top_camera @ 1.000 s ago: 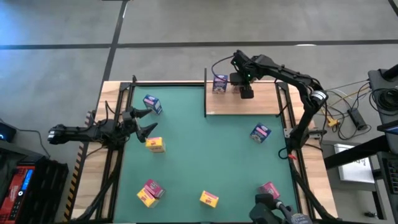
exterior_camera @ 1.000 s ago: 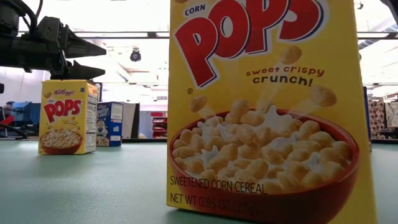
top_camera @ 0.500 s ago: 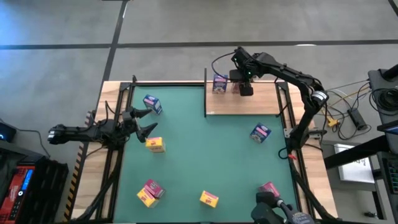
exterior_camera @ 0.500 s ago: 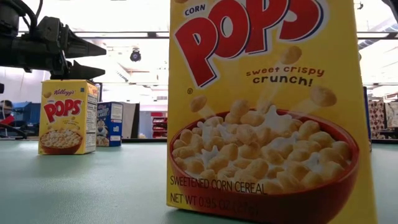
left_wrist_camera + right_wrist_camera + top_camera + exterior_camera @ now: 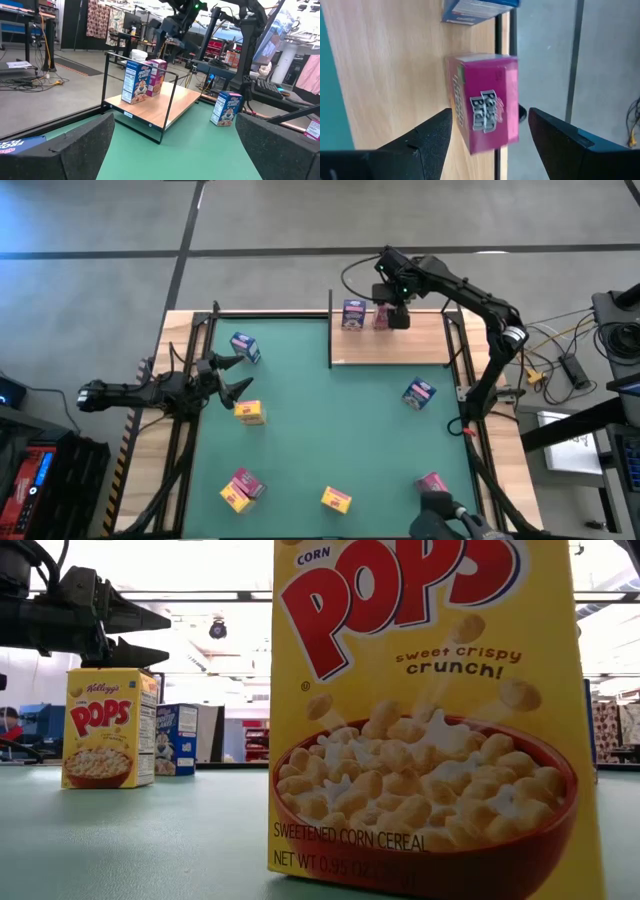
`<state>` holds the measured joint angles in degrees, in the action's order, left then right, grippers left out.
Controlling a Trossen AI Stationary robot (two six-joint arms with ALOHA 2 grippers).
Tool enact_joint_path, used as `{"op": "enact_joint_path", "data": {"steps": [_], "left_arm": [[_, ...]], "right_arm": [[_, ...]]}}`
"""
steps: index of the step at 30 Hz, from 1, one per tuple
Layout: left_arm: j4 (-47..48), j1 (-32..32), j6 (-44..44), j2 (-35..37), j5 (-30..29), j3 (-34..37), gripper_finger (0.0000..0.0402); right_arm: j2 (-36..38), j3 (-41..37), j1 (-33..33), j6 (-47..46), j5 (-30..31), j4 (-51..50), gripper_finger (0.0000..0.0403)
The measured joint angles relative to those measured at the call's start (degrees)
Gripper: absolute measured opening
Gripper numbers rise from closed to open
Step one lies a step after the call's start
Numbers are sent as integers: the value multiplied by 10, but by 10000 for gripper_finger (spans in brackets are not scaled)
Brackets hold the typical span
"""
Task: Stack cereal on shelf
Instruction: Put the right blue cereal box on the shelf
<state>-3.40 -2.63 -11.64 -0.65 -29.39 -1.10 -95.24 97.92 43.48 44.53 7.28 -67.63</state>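
Green mat (image 5: 330,430) holds loose cereal; your right gripper (image 5: 390,315), fingers apart, has let go of and rises above the pink box (image 5: 485,102) at the shelf's (image 5: 400,345) back edge beside the blue box (image 5: 353,314). Left gripper (image 5: 232,375) waits wide open at the mat's left edge.

A yellow cereal box (image 5: 430,720) close to the low camera reads "CORN POPS", "sweet crispy crunch!" and "SWEETENED CORN CEREAL", with "NET WT" partly legible. A smaller yellow box (image 5: 105,727) behind shows "Kellogg's POPS". The magenta box (image 5: 485,102) reads "Raisin Bran"; a blue box (image 5: 135,81) on the shelf (image 5: 165,107) reads "FROSTED FLAKES".
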Motion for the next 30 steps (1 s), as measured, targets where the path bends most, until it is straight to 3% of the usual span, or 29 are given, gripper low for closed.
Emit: {"op": "enact_joint_path", "data": {"steps": [10, 23, 30], "left_arm": [[0, 0, 0, 0, 0, 0, 400], [0, 0, 0, 0, 0, 0, 400], [0, 0, 0, 0, 0, 0, 400]], "right_arm": [[25, 27, -22, -81, 3, -42, 251], [62, 17, -86, -359, -18, -191, 247], [79, -46, -150, -477, -20, -207, 247]]}}
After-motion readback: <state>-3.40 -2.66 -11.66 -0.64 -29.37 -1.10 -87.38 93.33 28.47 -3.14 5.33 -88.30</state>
